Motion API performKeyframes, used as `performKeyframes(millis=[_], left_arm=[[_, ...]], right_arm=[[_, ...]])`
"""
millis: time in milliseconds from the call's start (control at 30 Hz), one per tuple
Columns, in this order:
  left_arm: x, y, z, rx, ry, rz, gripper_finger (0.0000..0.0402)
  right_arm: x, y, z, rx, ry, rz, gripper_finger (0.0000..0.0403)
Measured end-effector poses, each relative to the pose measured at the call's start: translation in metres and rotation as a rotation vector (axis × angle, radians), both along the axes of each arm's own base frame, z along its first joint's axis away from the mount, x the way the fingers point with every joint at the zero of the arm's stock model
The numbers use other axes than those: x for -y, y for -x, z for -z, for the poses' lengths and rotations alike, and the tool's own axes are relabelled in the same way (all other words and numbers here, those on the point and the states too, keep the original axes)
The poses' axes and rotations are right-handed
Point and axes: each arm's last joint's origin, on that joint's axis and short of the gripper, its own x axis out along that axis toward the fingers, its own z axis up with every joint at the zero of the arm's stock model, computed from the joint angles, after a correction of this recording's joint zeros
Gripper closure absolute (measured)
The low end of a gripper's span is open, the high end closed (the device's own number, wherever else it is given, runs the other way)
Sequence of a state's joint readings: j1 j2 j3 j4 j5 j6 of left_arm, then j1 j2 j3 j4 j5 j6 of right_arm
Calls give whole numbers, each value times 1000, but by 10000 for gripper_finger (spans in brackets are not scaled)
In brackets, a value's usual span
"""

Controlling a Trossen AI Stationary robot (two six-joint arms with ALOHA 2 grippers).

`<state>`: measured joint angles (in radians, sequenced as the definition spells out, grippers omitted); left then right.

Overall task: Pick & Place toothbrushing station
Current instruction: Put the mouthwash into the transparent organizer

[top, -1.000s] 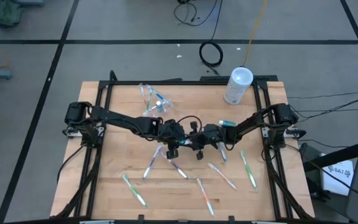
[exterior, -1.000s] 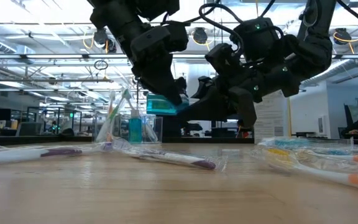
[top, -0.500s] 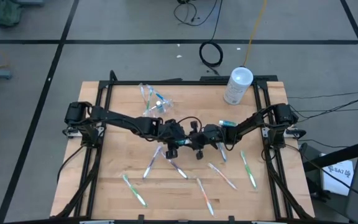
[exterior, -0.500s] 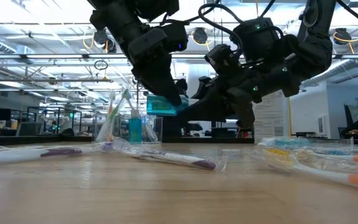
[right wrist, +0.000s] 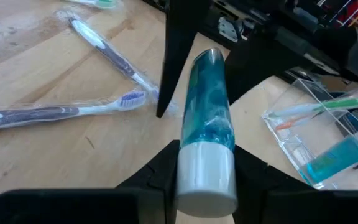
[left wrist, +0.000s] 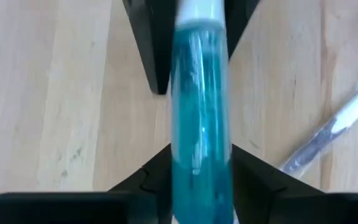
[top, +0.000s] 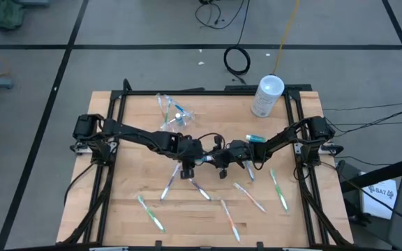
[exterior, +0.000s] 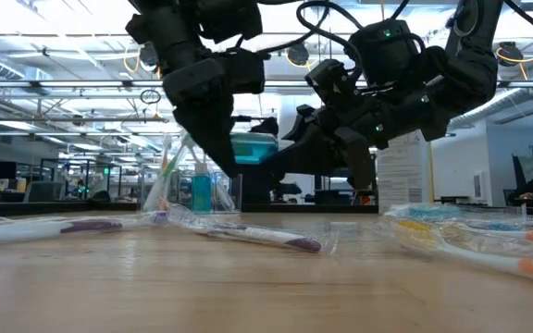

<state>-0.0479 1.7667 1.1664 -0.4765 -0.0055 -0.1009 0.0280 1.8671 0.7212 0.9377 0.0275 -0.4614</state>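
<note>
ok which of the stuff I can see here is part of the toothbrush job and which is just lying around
Part of the job:
- blue tube, held between both pincers, right pincer, left pincer
- wrapped toothbrushes scattered on the table
- clear box with toothbrushes and a tube inside

Just lying about:
- white canister at the table's far edge
- black cable coil on the floor

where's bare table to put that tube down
Bare wood shows on the table between the left arm and the green toothbrush, and along the far edge between the clear box and the canister. It is crowded in front of both claws, where wrapped toothbrushes lie scattered.
</note>
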Motion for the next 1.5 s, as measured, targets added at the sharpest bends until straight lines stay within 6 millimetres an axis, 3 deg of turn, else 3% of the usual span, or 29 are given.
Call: performKeyframes(millis=[300,767,900,1267,1500], left_arm=[[-1,0,0,5,-23,-17,321],[0,-9,-7,114,-22,5,251],[0,-5,-4,64,-25,7,257],[0,-6,-5,72,-26,7,319],[0,-6,-4,68,-25,6,302]], right_arm=[[0,0,1,-11,-3,3,309],[0,1,1,-14,2,-1,309],[0,1,1,-13,-1,0,308],[0,0,1,-12,-3,0,292],[0,1,-1,-14,4,12,284]])
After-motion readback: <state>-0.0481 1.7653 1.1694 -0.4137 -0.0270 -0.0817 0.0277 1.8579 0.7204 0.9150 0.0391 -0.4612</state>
